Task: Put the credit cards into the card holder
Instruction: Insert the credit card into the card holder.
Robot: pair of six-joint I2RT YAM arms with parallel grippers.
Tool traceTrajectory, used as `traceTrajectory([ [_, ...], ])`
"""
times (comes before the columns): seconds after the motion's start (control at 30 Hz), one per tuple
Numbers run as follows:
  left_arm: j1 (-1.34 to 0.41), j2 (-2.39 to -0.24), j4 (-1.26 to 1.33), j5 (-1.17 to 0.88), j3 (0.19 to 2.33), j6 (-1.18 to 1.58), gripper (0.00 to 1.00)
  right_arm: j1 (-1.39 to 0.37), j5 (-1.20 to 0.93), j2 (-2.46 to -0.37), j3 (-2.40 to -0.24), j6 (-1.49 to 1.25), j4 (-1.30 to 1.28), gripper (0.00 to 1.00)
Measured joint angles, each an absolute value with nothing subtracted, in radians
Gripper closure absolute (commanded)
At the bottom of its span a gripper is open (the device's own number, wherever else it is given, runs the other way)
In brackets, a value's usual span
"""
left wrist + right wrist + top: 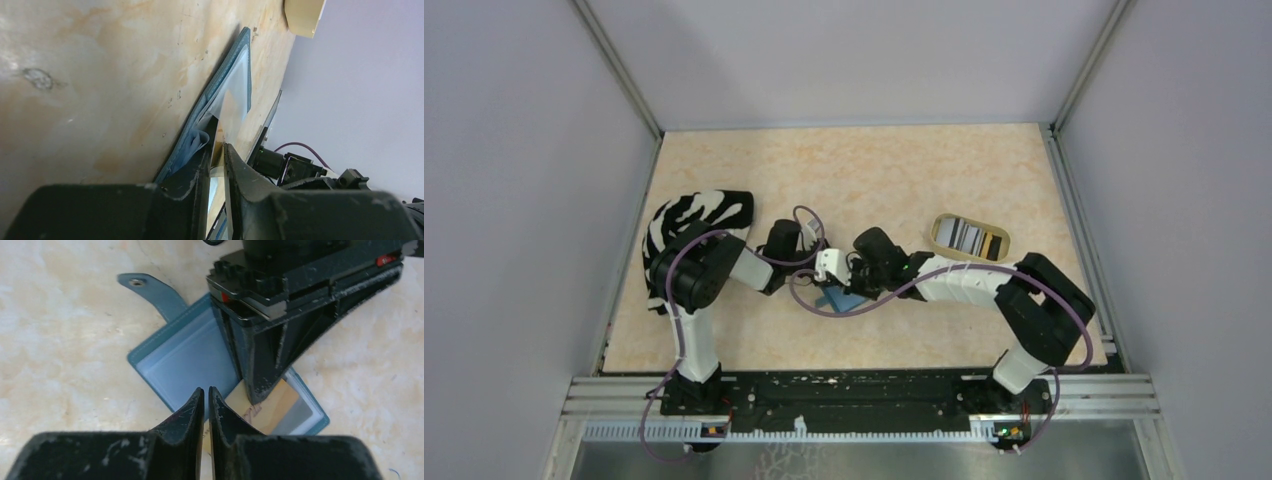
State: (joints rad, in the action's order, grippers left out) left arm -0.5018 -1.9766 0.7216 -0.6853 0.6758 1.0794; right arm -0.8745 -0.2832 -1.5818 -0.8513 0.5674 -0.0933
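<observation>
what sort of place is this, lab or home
Probably a robot lab cell: plain grey walls box in a table, with two arms bolted to a metal rail at its near edge.

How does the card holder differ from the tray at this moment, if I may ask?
The holder is teal, rectangular and lies open mid-table; the tray is beige, oval and sits farther right. The holder shows a gold card; the tray holds several cards. Both lie on the table.

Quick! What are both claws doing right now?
Left claw: slightly apart around the gold card; grip unclear.
Right claw: almost shut; holding anything, cannot tell.
</observation>
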Motion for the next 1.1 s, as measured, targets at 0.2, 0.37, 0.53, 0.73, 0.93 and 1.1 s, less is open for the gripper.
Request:
traceTrajectory([
  [0.2,-0.502,-1.977,0.723,-0.686,0.676,1.079,0.76,-0.881,-0.165,-1.622,-0.852,0.553,-0.057,0.92],
  [0.37,-0.502,-1.981,0.728,-0.691,0.676,1.076,0.75,-0.891,-0.104,-1.664,-0.855,0.538,-0.036,0.92],
  [0.53,-0.501,-1.981,0.731,-0.693,0.676,1.076,0.75,-0.902,-0.061,-1.667,-0.865,0.524,-0.033,0.92],
  [0.73,-0.501,-1.985,0.740,-0.698,0.676,1.076,0.73,-0.908,-0.001,-1.668,-0.865,0.513,-0.036,0.93],
  [0.93,-0.501,-1.987,0.749,-0.697,0.676,1.076,0.71,-0.912,0.030,-1.668,-0.865,0.504,-0.037,0.93],
  [1.1,-0.501,-1.987,0.757,-0.697,0.676,1.076,0.68,-0.912,0.043,-1.668,-0.865,0.491,-0.037,0.93],
])
